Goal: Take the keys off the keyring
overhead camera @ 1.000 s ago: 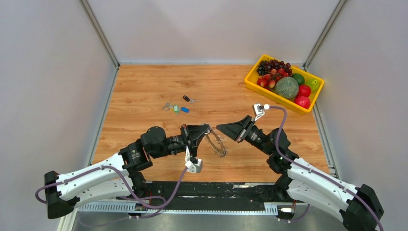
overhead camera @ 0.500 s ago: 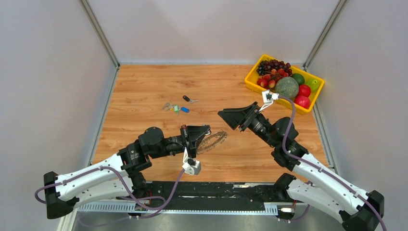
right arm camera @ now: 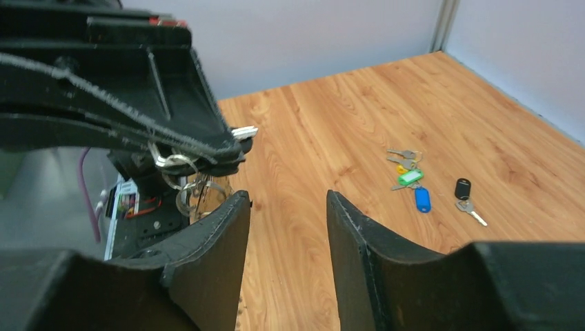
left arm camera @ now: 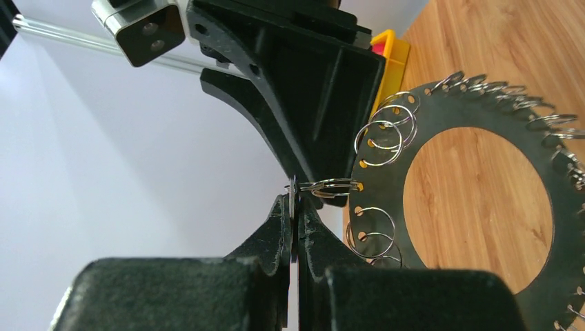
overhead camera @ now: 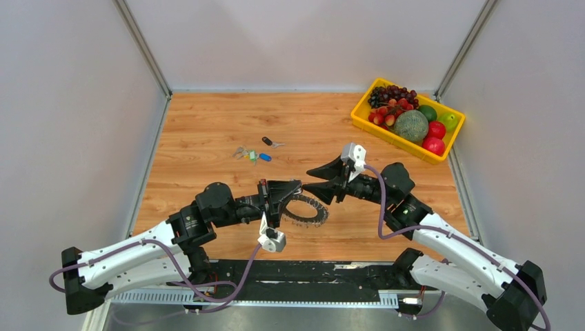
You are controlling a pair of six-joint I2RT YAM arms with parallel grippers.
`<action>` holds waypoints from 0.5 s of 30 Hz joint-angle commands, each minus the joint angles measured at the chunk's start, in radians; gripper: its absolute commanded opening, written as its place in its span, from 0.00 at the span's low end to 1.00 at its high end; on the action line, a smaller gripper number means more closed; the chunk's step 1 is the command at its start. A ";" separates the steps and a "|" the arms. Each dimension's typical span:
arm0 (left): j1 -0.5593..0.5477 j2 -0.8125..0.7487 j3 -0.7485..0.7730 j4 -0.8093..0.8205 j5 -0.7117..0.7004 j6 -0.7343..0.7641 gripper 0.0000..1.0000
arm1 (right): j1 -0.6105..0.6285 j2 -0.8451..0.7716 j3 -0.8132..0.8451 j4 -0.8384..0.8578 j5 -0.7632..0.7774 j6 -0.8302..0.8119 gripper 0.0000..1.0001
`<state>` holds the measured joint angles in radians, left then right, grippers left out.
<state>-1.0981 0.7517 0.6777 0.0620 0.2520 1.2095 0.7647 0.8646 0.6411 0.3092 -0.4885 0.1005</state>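
The keyring is a flat grey toothed ring with small split rings along its rim. My left gripper is shut on a thin silver key, seen edge-on. A split ring joins that key to the keyring. The key's tip pokes out past the left fingertips. My right gripper is open and empty, its tips right beside the left gripper's. One right finger looms just beyond the key. Loose keys with green and blue tags lie on the table further back.
A black-headed key lies next to the tagged bunch. A yellow tray of fruit stands at the back right corner. Grey walls close in the wooden table on three sides.
My right gripper opened, drew back to the right, then came back left up to the left gripper's tip. The keyring swung from hanging tilted to lying flatter. The left grip stayed shut.
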 commanded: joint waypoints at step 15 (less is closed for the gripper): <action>-0.002 -0.014 0.040 0.066 0.029 -0.009 0.00 | 0.007 -0.047 -0.014 0.079 -0.196 -0.106 0.50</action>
<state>-1.0981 0.7467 0.6777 0.0639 0.2539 1.2095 0.7647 0.8154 0.6346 0.3161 -0.6437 0.0051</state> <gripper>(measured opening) 0.019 0.505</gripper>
